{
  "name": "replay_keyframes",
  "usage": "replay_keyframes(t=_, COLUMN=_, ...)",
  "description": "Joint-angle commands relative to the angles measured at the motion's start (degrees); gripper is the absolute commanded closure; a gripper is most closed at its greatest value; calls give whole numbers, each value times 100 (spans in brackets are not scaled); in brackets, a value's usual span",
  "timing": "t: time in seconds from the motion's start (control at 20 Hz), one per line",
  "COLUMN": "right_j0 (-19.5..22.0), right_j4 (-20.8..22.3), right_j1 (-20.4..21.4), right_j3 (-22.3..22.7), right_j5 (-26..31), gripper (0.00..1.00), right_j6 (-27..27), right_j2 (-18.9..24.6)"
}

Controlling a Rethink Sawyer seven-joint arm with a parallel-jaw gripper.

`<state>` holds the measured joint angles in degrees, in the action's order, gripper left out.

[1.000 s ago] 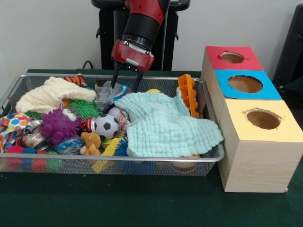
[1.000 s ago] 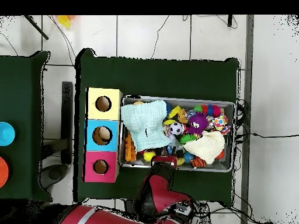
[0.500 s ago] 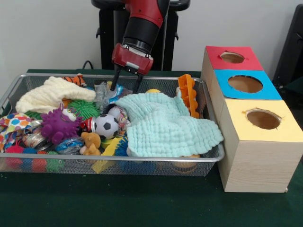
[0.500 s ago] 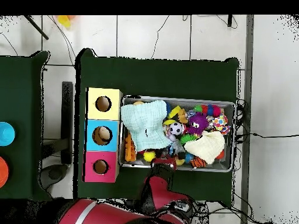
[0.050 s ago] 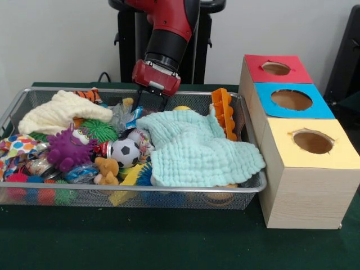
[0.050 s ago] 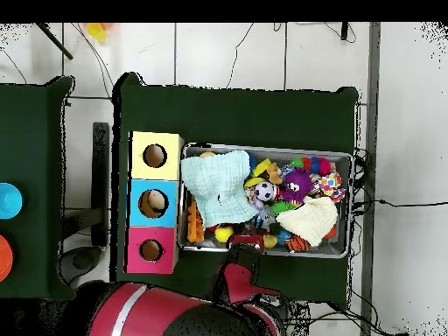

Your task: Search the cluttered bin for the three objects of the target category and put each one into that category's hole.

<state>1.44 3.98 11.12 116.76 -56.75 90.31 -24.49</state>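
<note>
front view — gripper (image 5: 151, 100) above bin (image 5: 169, 194) clutter

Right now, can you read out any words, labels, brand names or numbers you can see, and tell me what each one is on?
No text can be read in either view.
The crinkly wrappers in the wire bin may carry print, but it is too small and blurred to read.
The three-hole wooden box and the gripper show no lettering.

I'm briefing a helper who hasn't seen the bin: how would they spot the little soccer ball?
Start at the wire mesh bin and find the big mint-green cloth on its right half. Just left of that cloth's edge sits the soccer ball, the only white ball with black patches, above a small tan teddy bear.
</note>
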Motion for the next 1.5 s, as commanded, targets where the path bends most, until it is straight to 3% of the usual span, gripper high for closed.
replay_keyframes(t=0.05, right_j0=131, right_j4=-403, right_j1=-866, right_j3=-820, right_j5=127, gripper=100, right_j6=843, right_j2=470)
replay_keyframes(t=0.7, right_j0=95, right_j4=-326, right_j1=-644, right_j3=-637, right_j5=292, gripper=100, right_j6=918, right_j2=509)
replay_keyframes(t=1.5, right_j0=-249, right_j4=-4, right_j1=895, right_j3=303, right_j5=1343, gripper=100, right_j6=966, right_j2=386)
